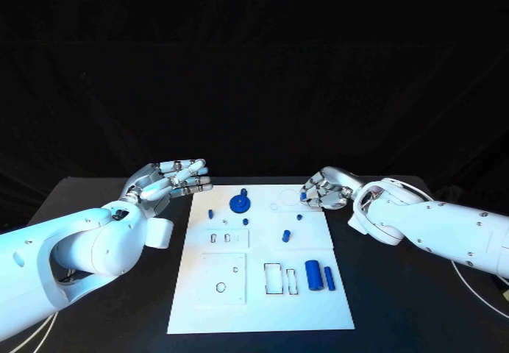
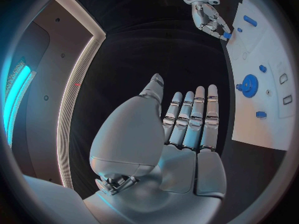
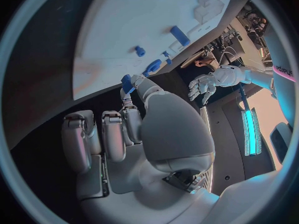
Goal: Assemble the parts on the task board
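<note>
As the head view was taken, the left hand (image 1: 173, 179) hovered off the task board's (image 1: 265, 301) far-left corner, palm raised, fingers apart and extended, grasping nothing. The right hand (image 1: 324, 189) sat at the far-right corner of the board, fingers curled, with a small blue part (image 1: 304, 197) pinched at its fingertips just above the board's edge. On the board I counted one blue gear (image 1: 242, 202) near the far edge, four small blue pegs around and below it, one thick blue cylinder (image 1: 314, 274) and one thin blue rod (image 1: 330, 278) side by side near the right edge, beside a rectangular cut-out. In the left wrist view, the left hand (image 2: 181, 129) stood flat and released, fingers straight and side by side, thumb apart; the board (image 2: 264, 129) lay beyond it with the gear (image 2: 249, 85) and several small blue parts, and the right hand (image 2: 209, 15) showed at the far corner, a blue piece (image 2: 227, 35) at its fingertips. In the right wrist view, the right hand (image 3: 134, 134) held the small blue part (image 3: 127, 83) between thumb and one finger at the board's (image 3: 124, 30) edge, other fingers folded down; the left hand (image 3: 206, 84) hung released across the board.
</note>
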Controlling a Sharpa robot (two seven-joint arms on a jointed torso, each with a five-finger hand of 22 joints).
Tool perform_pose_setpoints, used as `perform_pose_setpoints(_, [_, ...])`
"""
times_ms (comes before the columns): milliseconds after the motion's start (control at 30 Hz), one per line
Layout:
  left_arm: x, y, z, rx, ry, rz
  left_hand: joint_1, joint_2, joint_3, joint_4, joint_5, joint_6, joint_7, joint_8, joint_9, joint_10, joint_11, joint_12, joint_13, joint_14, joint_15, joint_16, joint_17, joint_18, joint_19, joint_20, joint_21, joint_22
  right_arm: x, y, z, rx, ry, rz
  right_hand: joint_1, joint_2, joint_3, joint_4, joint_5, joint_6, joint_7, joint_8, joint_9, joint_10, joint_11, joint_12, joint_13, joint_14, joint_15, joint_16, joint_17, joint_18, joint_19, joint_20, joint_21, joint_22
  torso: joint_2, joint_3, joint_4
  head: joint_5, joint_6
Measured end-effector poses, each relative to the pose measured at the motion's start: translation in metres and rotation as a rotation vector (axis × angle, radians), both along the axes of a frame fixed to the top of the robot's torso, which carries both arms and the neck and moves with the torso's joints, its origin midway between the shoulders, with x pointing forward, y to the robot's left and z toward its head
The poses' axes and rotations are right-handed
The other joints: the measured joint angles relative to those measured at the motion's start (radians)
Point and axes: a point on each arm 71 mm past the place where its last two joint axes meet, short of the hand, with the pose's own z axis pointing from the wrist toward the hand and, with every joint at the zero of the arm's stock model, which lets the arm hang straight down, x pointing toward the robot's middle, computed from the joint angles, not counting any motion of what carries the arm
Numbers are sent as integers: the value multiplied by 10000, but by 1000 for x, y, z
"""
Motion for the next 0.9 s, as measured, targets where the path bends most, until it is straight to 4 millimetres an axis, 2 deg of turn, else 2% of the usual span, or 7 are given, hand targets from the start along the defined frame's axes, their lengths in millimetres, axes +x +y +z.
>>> perform_pose_setpoints(200, [2,1,-1,25,9,64,0,0,0,0,0,0,0,0,0,0,0,0,0,0,0,0,0,0,0,0,0,1,-15,47,15,253,-69,904,-116,-11,12,57,-164,0,-1,4,5,1,-1,40,0,0,0,-2,0,0,0,0,0,-1,-2,6,2,99,35])
perform_pose_setpoints(467, [6,1,-3,53,46,124,0,0,0,1,0,0,0,0,0,0,0,0,0,0,0,0,0,0,0,0,0,1,-30,107,17,-77,-85,1984,-209,-24,4,68,-182,0,-3,64,15,22,-22,40,-1,36,-36,-3,-1,1,0,0,0,-2,-5,0,17,292,-89])
perform_pose_setpoints(533, [7,1,-4,57,54,131,0,0,-1,1,0,0,0,0,0,0,0,0,0,0,0,0,0,0,0,0,0,1,-34,118,15,-203,-124,2156,-209,-24,4,68,-195,0,-3,95,15,56,-56,40,-1,17,-55,-3,-1,0,-1,-72,0,-2,-5,-3,17,342,-121])
perform_pose_setpoints(900, [10,-5,-6,41,96,50,0,0,-1,1,0,0,0,0,0,0,0,0,0,0,0,0,0,0,0,0,0,-9,-47,162,-11,-914,-96,2573,-210,-25,22,49,-95,-6,-11,103,15,56,-56,39,1,-1,-72,-3,7,0,-1,-72,-1,-4,1,-11,34,525,-230])
